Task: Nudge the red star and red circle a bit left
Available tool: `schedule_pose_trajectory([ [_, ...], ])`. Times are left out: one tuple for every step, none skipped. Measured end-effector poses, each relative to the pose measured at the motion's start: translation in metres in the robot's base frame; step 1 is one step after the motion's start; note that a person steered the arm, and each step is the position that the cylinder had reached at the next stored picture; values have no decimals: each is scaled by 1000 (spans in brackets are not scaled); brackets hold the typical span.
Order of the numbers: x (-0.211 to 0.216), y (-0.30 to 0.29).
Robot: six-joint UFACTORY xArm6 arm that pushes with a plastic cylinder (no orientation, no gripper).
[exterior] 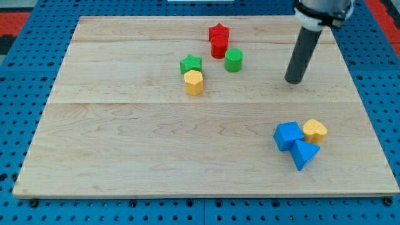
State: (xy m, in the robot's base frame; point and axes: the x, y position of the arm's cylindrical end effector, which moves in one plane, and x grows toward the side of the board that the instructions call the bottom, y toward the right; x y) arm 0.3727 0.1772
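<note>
My tip (292,81) stood free, touching nothing, well right of the red star (219,32) and red circle (219,48), which sat touching near the view's top; green circle (234,60) lay between, so a leftward push looked partly blocked.

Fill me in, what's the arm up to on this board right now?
My tip rests on the board, touching nothing, off to the view's right of the red star and red circle, which sit together. The green circle lies between my tip and that pair. No push has begun.
</note>
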Motion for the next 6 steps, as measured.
schedule_pose_trajectory([
  [-43, -17],
  [-70, -39],
  [-71, -44],
  [-84, -64],
  [-86, -91],
  [-89, -110],
])
